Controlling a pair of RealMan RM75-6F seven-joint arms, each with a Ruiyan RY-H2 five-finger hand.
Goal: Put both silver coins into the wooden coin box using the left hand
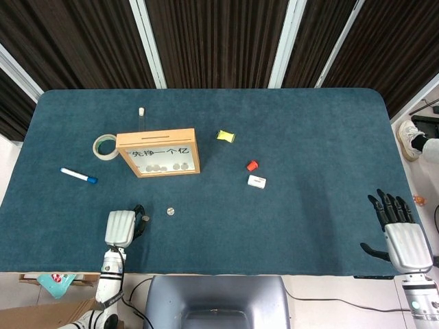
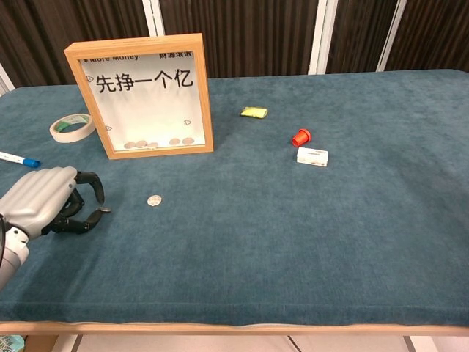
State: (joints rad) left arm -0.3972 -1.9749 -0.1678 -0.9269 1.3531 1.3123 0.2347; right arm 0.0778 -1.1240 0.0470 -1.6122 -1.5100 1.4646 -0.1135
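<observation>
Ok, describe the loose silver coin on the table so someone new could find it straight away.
Start at the wooden coin box standing at the table's left. The silver coin lies flat on the blue cloth in front of it, right of the left robot hand. It is the only small round metal disc lying loose on the cloth.

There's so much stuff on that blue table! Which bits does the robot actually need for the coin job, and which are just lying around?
Part of the job:
- small silver coin lying loose on the cloth
- upright wooden coin box with a clear front, coins already at its bottom
- left hand, fingers curled round a second coin, beside the loose one

Just lying about:
- roll of pale tape
- blue-capped white marker
- yellow packet
- red cap
- small white box
</observation>
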